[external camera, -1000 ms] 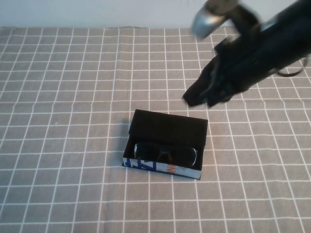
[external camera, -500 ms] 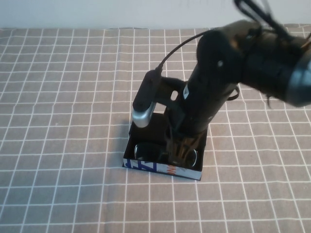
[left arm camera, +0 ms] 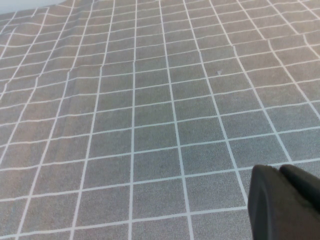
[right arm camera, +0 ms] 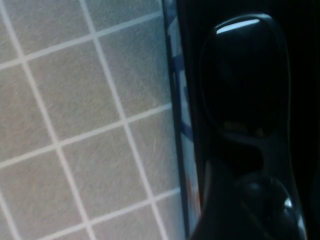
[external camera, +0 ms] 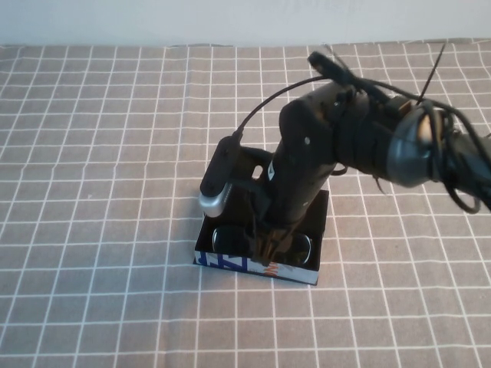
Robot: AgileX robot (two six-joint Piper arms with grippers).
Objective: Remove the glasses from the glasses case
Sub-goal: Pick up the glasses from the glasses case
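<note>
The glasses case (external camera: 230, 262) lies open in the middle of the checked cloth, its black lid folded back and its blue, white and orange printed side facing me. The black glasses (external camera: 227, 239) lie inside it. One dark lens shows close up in the right wrist view (right arm camera: 245, 75), beside the case's printed wall (right arm camera: 177, 125). My right gripper (external camera: 268, 244) reaches down into the case over the middle of the glasses, and its arm hides the bridge. My left gripper (left arm camera: 280, 172) is shut and empty above bare cloth, out of the high view.
A grey cloth with a white grid (external camera: 115, 192) covers the whole table. The right arm and its cables (external camera: 360, 130) stretch from the right edge over the case's back half. A silver wrist camera (external camera: 215, 199) hangs over the case's left end.
My right arm has swung down from the far right to the case. In the last half second it sank a little deeper over the glasses.
</note>
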